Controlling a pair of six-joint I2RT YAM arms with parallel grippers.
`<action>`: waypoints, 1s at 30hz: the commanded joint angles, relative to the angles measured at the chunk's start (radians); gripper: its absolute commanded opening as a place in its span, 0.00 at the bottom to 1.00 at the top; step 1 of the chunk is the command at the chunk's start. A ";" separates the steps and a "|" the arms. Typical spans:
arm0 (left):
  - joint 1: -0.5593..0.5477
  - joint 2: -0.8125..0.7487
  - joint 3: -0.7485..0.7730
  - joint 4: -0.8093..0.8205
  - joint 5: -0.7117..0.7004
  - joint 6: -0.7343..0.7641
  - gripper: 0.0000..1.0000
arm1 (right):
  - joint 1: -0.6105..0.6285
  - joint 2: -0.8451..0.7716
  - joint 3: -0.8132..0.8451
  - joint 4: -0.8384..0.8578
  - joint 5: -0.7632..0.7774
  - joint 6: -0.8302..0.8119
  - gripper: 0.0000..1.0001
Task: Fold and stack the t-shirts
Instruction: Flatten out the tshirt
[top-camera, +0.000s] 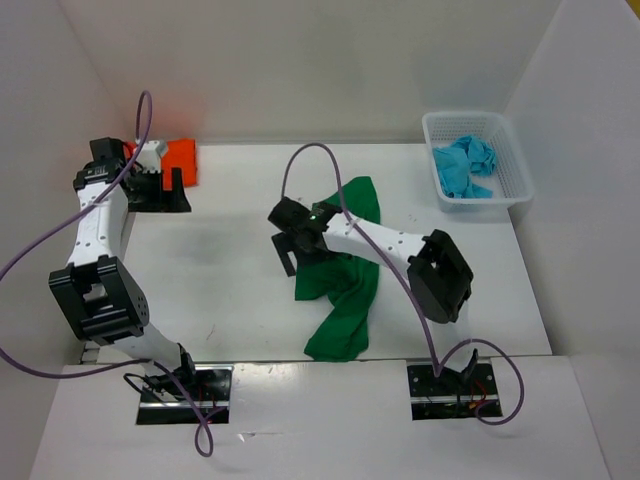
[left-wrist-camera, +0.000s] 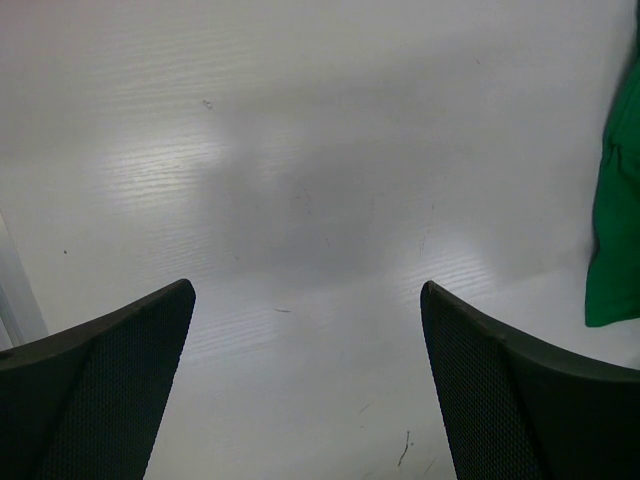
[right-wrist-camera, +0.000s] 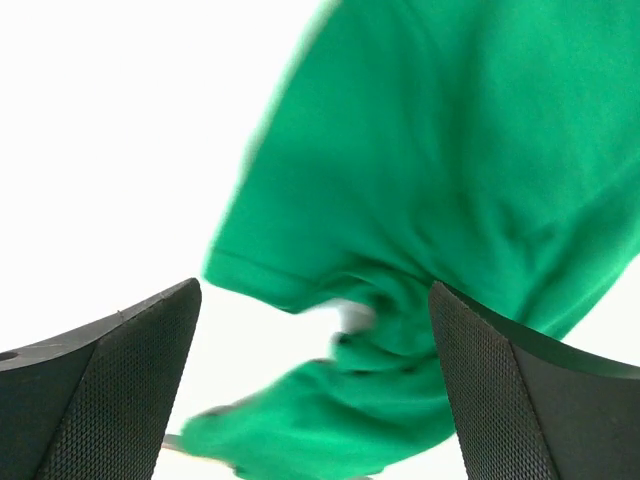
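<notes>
At the middle of the tabletop (top-camera: 220, 280), the green shirt (top-camera: 345, 275) is lying crumpled, one end trailing toward the near edge, and the right pincer (top-camera: 290, 238) is hanging over its left side with its jaws spread wide, released and gripping nothing. Over at the far left corner, the left pincer (top-camera: 160, 192) is gaping too, nothing between its jaws, and is sitting just beside the orange shirt (top-camera: 182, 160), which is lying in a compact block. At the far right, the turquoise shirt (top-camera: 465, 168) is lying bunched inside the white basket (top-camera: 480, 203), well apart from the other two.
</notes>
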 joint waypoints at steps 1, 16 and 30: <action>0.007 -0.051 -0.015 -0.010 0.043 0.025 1.00 | 0.092 0.032 0.167 0.030 0.030 -0.020 0.99; 0.007 -0.074 -0.016 -0.040 0.065 0.035 1.00 | 0.152 0.188 -0.004 0.159 -0.028 0.069 0.79; -0.157 -0.084 0.030 -0.142 0.192 0.231 1.00 | -0.113 -0.165 -0.015 0.242 -0.006 0.136 0.00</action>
